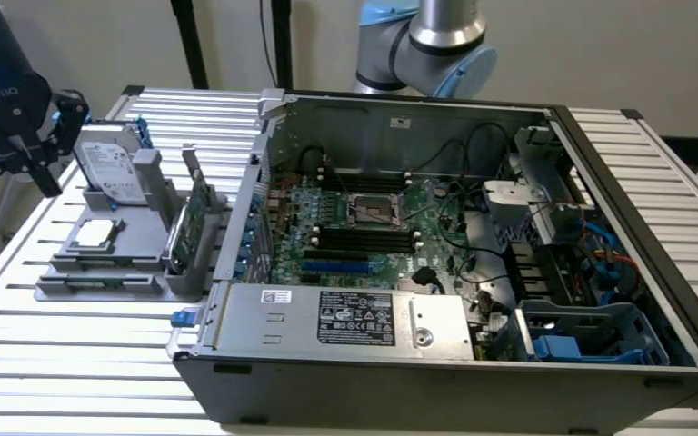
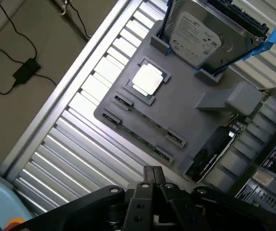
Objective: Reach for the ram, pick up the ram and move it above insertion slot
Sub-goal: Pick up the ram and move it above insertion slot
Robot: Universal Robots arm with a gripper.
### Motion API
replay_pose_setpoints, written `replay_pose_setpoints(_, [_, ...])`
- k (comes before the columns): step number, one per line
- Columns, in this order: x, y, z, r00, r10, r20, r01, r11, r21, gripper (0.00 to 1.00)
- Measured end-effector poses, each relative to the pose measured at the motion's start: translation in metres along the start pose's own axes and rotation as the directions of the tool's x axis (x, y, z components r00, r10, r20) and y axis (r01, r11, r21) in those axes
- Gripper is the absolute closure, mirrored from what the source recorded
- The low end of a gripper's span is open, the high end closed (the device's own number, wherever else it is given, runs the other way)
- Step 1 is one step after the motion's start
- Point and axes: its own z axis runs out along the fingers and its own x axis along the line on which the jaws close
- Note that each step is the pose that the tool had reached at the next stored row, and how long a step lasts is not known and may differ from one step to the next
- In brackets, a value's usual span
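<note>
grey plastic fixture (image 2: 190, 120) on the slatted table carries the parts. the ram (image 2: 138, 136) looks to be the thin strip standing on edge in the clipped holder just beside the cpu (image 2: 148, 79), though i cannot be sure. the step in hand is the reach: the gripper (image 2: 152, 169) hangs over the table near the fixture's edge, apart from the ram. its fingers lie together with nothing between them. by my judgement the next move calls for parting them and lining up along the stick.

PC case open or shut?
Open. Case has no side panel on; the motherboard lies exposed inside.
</note>
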Motion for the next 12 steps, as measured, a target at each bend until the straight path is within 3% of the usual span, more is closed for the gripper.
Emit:
replay_pose_setpoints(6, [0.0000, 0.0000, 0.0000, 0.9941, -0.109, -0.0042, 0.109, 0.9941, 0.0002, 0.89])
replay_pose_setpoints(12, [0.0000, 0.0000, 0.0000, 0.9762, -0.217, -0.0085, 0.217, 0.9762, 0.0000, 0.89])
